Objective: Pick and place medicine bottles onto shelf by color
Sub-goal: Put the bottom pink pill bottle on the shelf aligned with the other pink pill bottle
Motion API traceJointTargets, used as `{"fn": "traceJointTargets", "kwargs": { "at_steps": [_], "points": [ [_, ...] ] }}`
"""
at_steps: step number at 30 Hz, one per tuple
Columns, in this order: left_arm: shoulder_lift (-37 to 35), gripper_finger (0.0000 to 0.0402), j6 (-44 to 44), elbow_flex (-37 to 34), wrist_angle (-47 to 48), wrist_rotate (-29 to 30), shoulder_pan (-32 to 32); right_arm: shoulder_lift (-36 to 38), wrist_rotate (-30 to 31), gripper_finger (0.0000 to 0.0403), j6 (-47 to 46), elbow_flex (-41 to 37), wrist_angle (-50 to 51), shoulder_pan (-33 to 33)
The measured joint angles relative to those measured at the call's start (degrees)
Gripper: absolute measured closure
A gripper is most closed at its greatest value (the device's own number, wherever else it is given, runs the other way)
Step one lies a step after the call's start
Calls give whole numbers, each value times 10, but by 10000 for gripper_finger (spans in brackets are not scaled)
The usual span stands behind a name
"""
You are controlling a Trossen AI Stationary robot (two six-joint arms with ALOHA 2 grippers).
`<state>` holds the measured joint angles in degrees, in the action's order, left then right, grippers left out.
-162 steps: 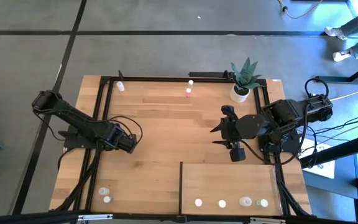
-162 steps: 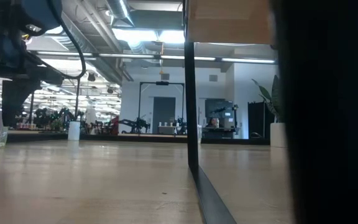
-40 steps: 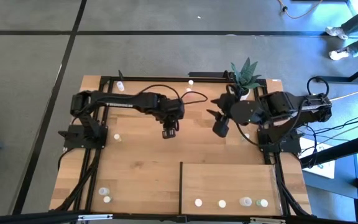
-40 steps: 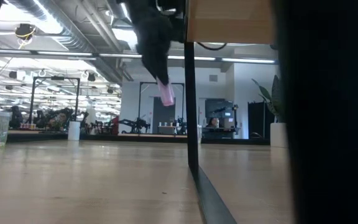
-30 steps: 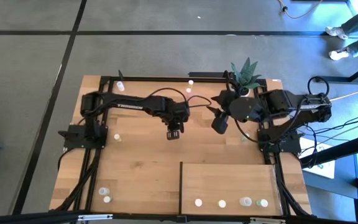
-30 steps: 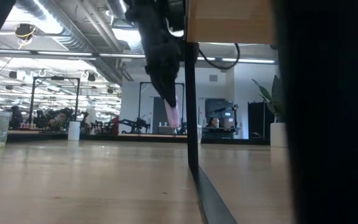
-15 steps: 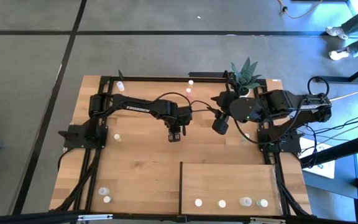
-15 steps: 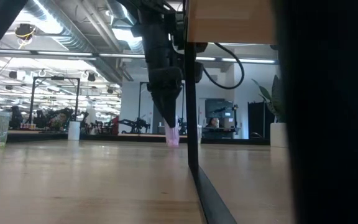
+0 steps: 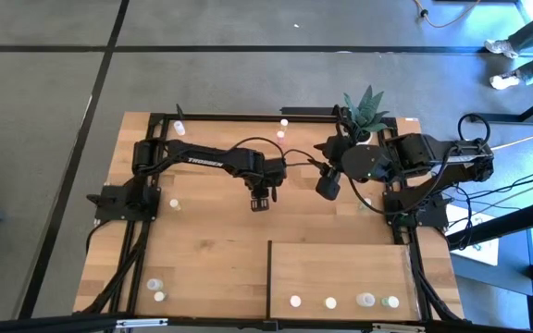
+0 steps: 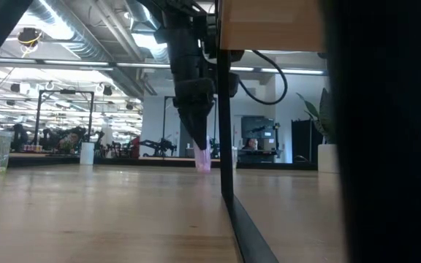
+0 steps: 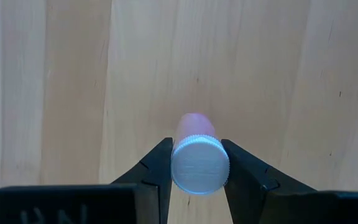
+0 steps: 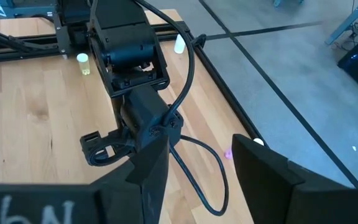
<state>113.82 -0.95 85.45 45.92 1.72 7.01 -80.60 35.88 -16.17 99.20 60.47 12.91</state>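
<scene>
Since half a second ago nothing shifts; over the last five seconds my left arm has swung from the table's left edge to mid-table.

High view: left gripper (image 9: 263,201) points down over bare planks, well short of the shelf (image 9: 340,268). Right gripper (image 9: 328,185) waits near the plant (image 9: 363,113), claw spread, empty.

Low view: pink bottle (image 10: 202,158) hangs upright, base at or just above the wood; I cannot tell which.

Left wrist view: fingers (image 11: 155,163) pinch the bottle just under its white cap (image 11: 200,166).

Next I judge: open the left fingers and release the bottle here, mid-table.
</scene>
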Motion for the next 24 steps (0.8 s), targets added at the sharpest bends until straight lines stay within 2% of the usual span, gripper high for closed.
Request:
{"fn": "traceJointTargets", "kwargs": {
  "at_steps": [6,15,24],
  "points": [
    [0,298,0,0,5,-1,0,0,0,225,0,0,0,0],
    [0,273,-1,0,7,-1,0,0,0,225,0,0,0,0],
    [0,225,-5,0,9,-1,0,0,0,225,0,0,0,0]
  ]
}}
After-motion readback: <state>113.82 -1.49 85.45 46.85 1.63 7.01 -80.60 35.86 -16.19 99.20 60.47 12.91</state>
